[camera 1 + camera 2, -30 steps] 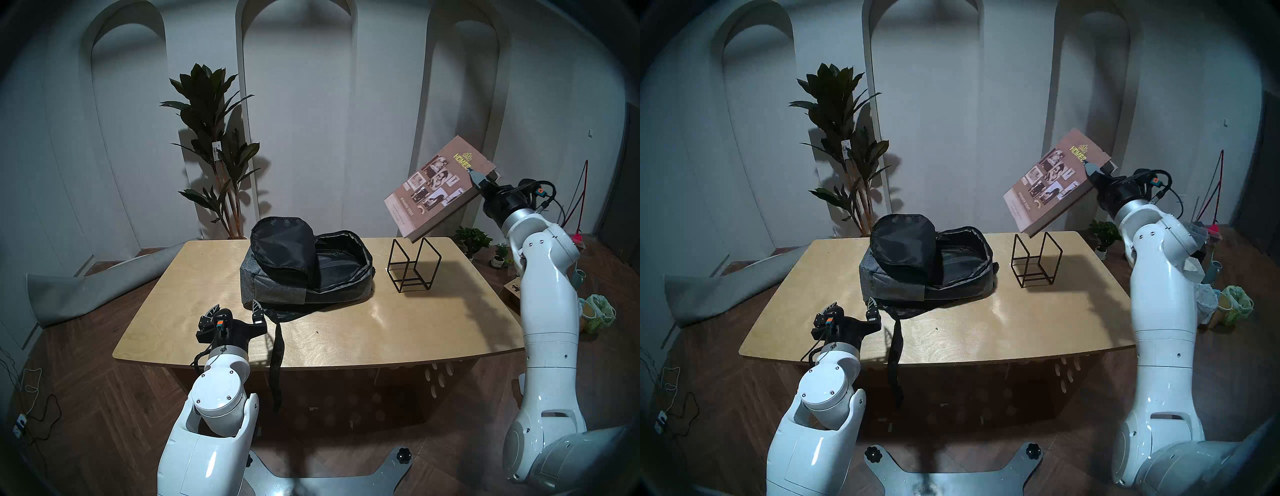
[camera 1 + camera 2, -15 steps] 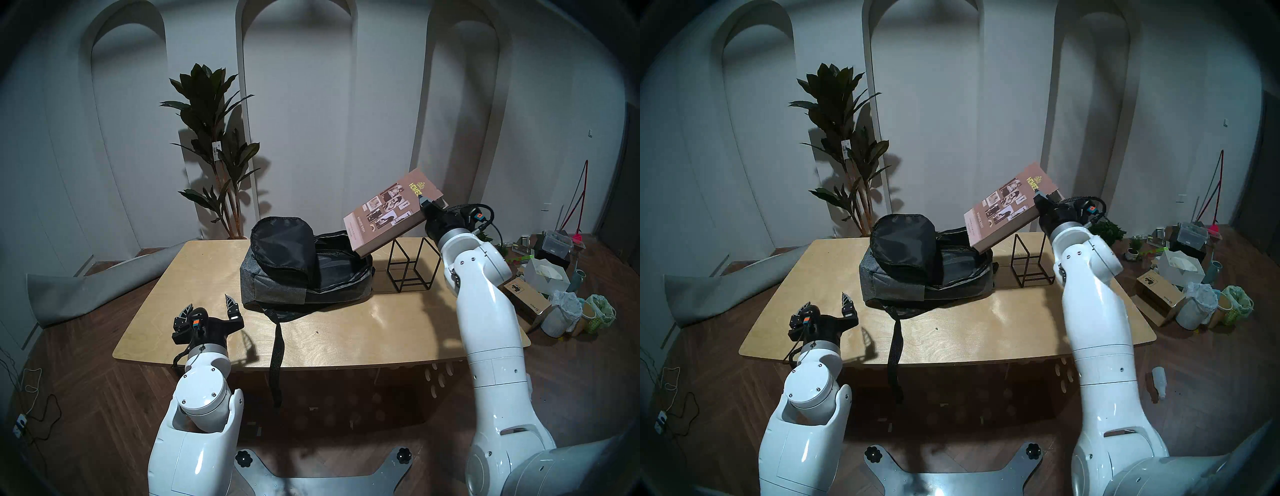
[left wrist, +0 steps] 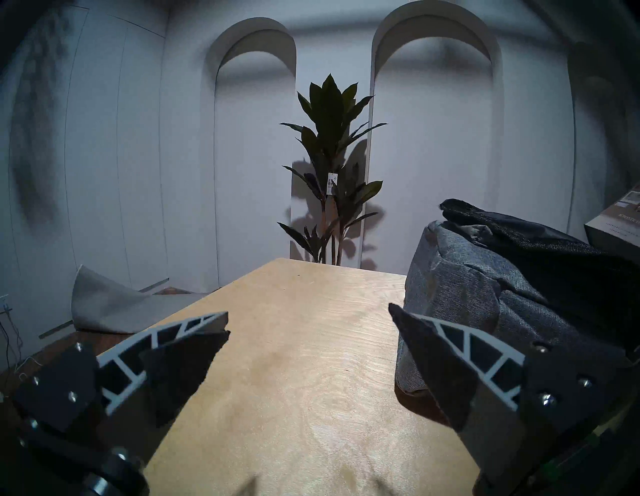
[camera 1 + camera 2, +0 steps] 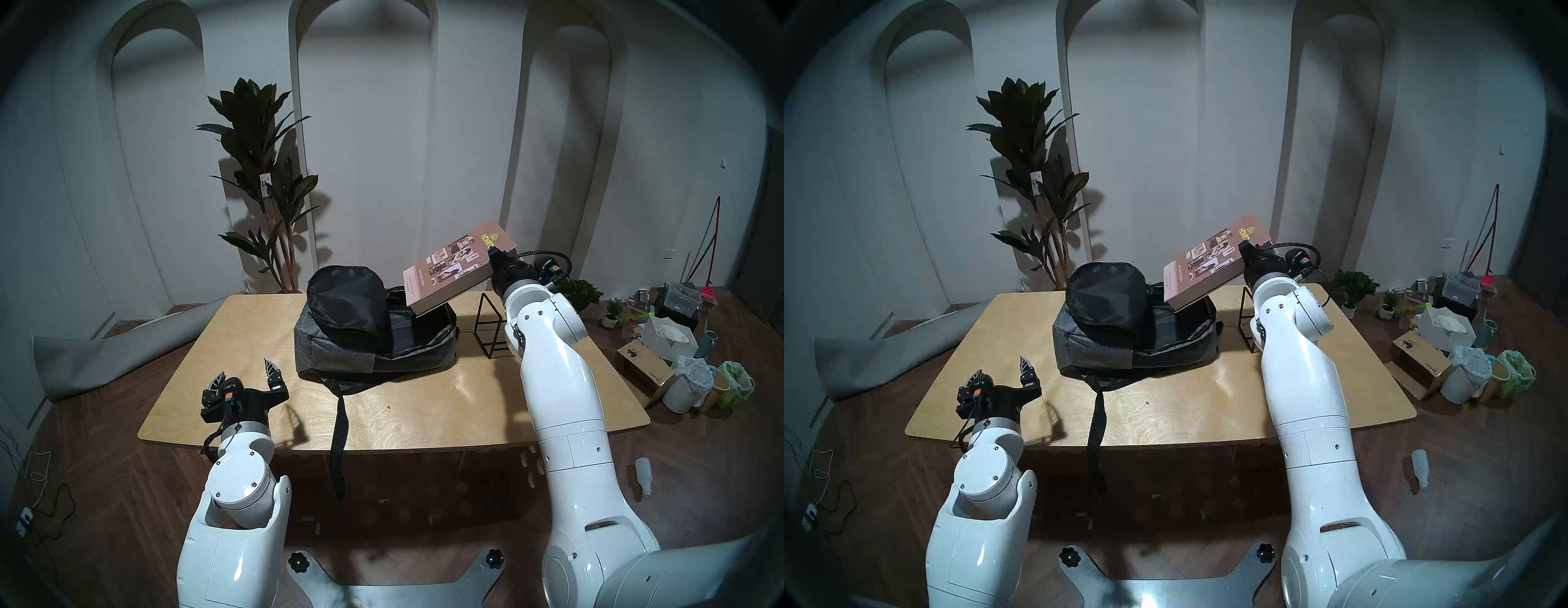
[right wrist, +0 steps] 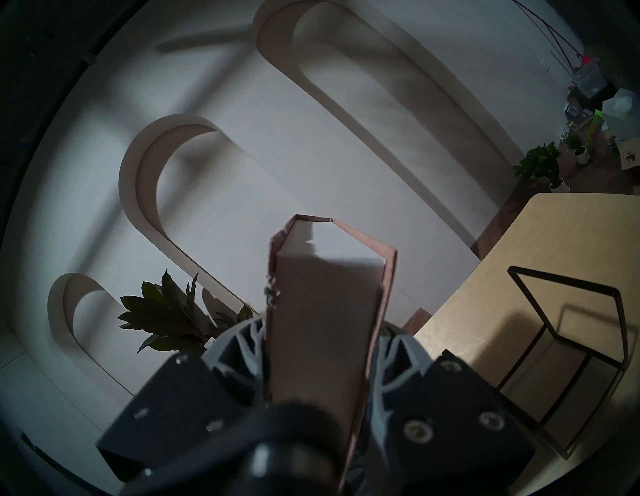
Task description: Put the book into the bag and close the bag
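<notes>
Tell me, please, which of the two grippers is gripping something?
The right gripper, shut on the thick brown-covered book above the dark grey backpack; the left gripper is open, empty.

Brown book (image 4: 456, 265) with gold title, dark grey bag (image 4: 339, 356) black-lined, pale wood table (image 4: 424, 412)

A staged home-like room: arched wall niches (image 4: 360, 127), herringbone wood floor (image 4: 106, 488), tall plant (image 4: 259, 178) behind the table (image 4: 424, 407), clutter (image 4: 679, 348) at right.
</notes>
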